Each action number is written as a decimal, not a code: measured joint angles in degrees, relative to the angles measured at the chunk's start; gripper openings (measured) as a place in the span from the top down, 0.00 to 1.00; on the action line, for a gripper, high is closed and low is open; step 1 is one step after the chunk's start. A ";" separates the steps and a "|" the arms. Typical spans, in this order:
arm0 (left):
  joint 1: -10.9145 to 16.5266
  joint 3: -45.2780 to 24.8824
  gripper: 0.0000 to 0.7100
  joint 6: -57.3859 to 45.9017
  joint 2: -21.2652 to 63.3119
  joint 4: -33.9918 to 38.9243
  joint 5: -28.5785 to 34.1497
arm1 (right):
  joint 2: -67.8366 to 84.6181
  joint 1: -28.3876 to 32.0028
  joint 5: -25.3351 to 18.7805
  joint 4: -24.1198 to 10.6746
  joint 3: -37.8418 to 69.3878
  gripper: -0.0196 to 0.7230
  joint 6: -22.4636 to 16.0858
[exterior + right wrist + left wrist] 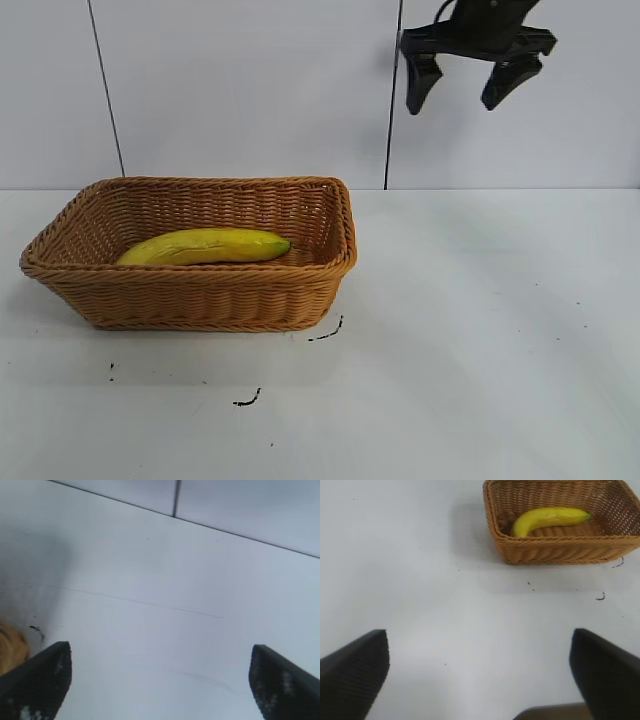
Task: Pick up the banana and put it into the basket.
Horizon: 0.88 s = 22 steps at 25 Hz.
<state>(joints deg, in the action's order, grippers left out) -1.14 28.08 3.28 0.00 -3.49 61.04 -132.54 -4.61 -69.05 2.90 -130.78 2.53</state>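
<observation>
The yellow banana (205, 246) lies inside the tan wicker basket (200, 297) at the table's left; both also show in the left wrist view, the banana (547, 519) in the basket (560, 550). My right gripper (462, 102) hangs high above the table at the upper right, open and empty, far from the basket. In the right wrist view its fingers (45, 677) stand wide apart over bare table, with a sliver of the basket (10, 650) at the edge. My left gripper (480, 650) is open and empty over bare table, apart from the basket; it is out of the exterior view.
A white table (480, 330) with small black marks (325, 332) in front of the basket. A pale wall with dark vertical seams (392, 110) stands behind.
</observation>
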 joint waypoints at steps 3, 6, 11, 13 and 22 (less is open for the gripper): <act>0.00 0.00 0.02 0.00 0.00 0.00 0.00 | 0.08 0.47 -0.48 0.00 0.50 0.05 0.00; 0.00 0.00 0.02 0.00 0.00 0.00 0.00 | 1.51 0.64 -0.55 -0.30 3.62 0.05 0.00; 0.00 0.00 0.02 0.00 0.00 0.00 0.00 | 11.24 0.64 -0.51 -0.43 17.77 0.05 0.00; 0.00 0.00 0.02 0.00 0.00 0.00 0.00 | 15.48 0.64 -0.47 -0.43 23.92 0.05 -0.05; 0.00 0.00 0.02 0.00 0.00 0.00 0.00 | 37.91 0.64 -0.62 -0.43 54.77 0.05 -0.22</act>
<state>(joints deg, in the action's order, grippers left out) -1.14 28.08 3.28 0.00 -3.49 61.04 -94.63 -3.97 -69.67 2.47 -76.01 2.30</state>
